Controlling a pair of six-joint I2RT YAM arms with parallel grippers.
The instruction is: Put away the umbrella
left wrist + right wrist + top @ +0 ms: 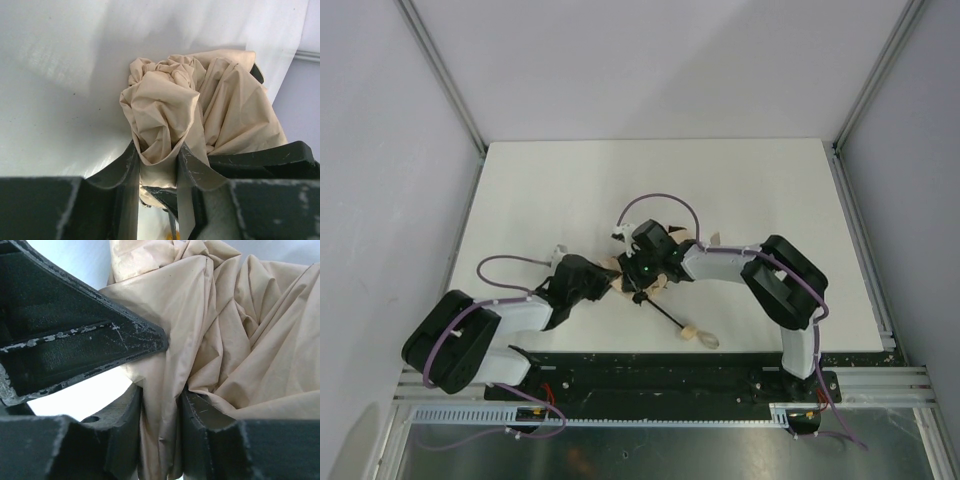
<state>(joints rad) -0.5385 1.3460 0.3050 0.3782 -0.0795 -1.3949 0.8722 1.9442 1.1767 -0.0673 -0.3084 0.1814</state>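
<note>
Centrally, the umbrella [170, 100] lies collapsed on the worktop [570, 190], toward its near edge and between the two arms. Its canopy [240, 340] is a crumpled beige bundle. The black shaft [665, 313] runs from the bundle toward the near right and ends in the handle [688, 330] with its strap [708, 341], close to the near edge. Long axis: far-left to near-right, oblique to both arms. Left hand [157, 150]: clenched on a fold of canopy, approaching from the left. Right hand [160, 400]: opening around another fold, approaching from the right. The two hands stand just beside each other at the bundle. Neither is at the handle, which lies nearer the right arm's base. Open room is wide over the far half and at both sides; little worktop remains beyond the handle.
</note>
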